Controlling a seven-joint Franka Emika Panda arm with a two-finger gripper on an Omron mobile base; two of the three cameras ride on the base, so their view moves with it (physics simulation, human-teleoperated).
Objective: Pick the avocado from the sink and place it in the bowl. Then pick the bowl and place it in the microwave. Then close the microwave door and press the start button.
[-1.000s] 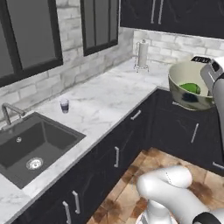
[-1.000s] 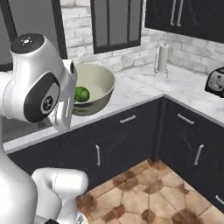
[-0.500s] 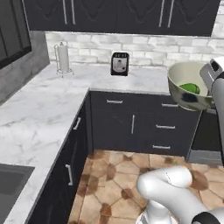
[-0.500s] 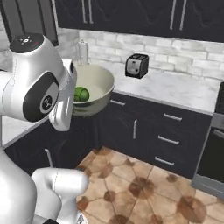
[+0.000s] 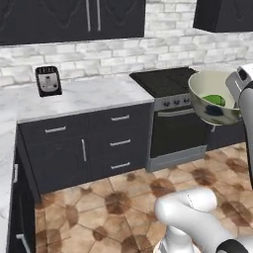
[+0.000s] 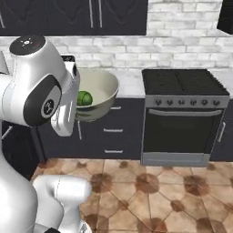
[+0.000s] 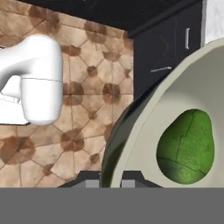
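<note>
The round, deep cream-beige ceramic bowl (image 6: 96, 93), with the small bright-green avocado (image 7: 187, 148) lying inside, is carried in mid-air, its rim clamped by the nearly closed gripper (image 7: 109, 183). The transfer to the microwave is judged to be the step in hand; that appliance must next be found and approached. Open tiled floor (image 5: 99, 197) is seen ahead, bounded by dark cabinets (image 5: 84, 143) and a black-topped stove (image 6: 184, 118).

White brick backsplash (image 5: 163, 44), dark upper cabinets (image 5: 74, 20), dark base drawers (image 5: 89, 143) under marble counter (image 5: 84, 96), black stove (image 6: 184, 118), toaster (image 5: 48, 80), brown tile floor (image 5: 99, 207).
</note>
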